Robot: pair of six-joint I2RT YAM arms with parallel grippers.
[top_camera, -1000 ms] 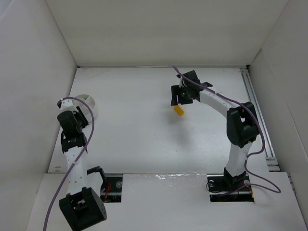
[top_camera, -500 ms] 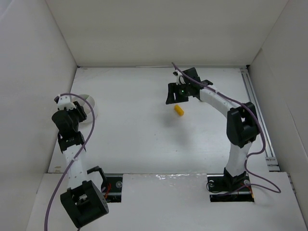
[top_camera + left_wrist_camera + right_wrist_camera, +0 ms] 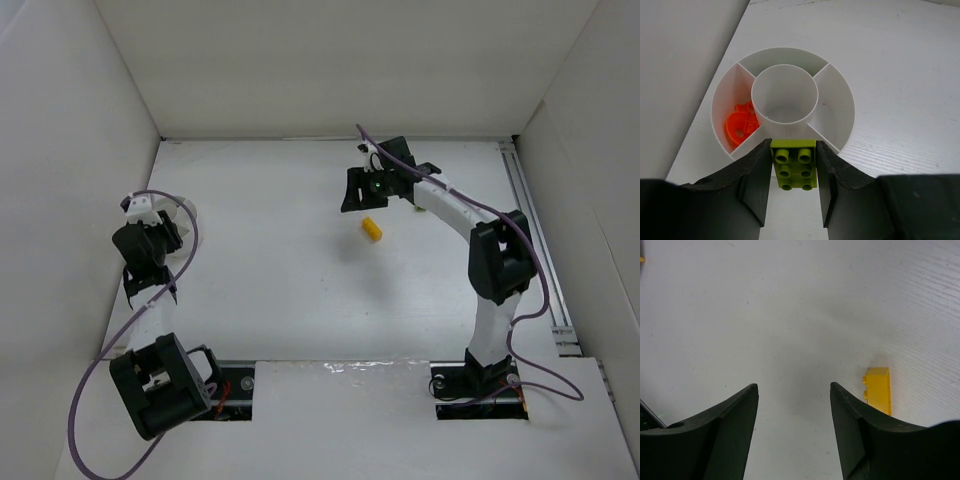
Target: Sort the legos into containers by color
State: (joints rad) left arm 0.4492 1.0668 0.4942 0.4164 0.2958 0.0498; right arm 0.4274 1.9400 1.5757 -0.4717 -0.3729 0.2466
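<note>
Brick in your left gripper [image 3: 793, 150], operator: a lime brick [image 3: 794, 164] pinched flat between the two dark fingers, studs up, six of them showing, glossy hard plastic. It hangs at the near edge of the bowl [image 3: 785, 49], the natural spot for a drop.

That bowl is thin-walled, smooth and white, with a round middle cup [image 3: 784, 100] and wedge pockets around it. The left pocket holds orange pieces [image 3: 741, 125]. I make out rounded shapes there, though I can't say how many. The other pockets I can see look bare, so lime probably wants a pocket of its own, and the near wedge sits right under the brick's front end.

Over on your right, the right gripper [image 3: 794, 390] has its fingers spread and nothing between them, hovering above the worktop [image 3: 765, 300], which has a fine ridged grain. The yellow brick [image 3: 878, 389] lies on its side outside the right finger, not in the gap. To take it you'd likely shift across and centre first.
</note>
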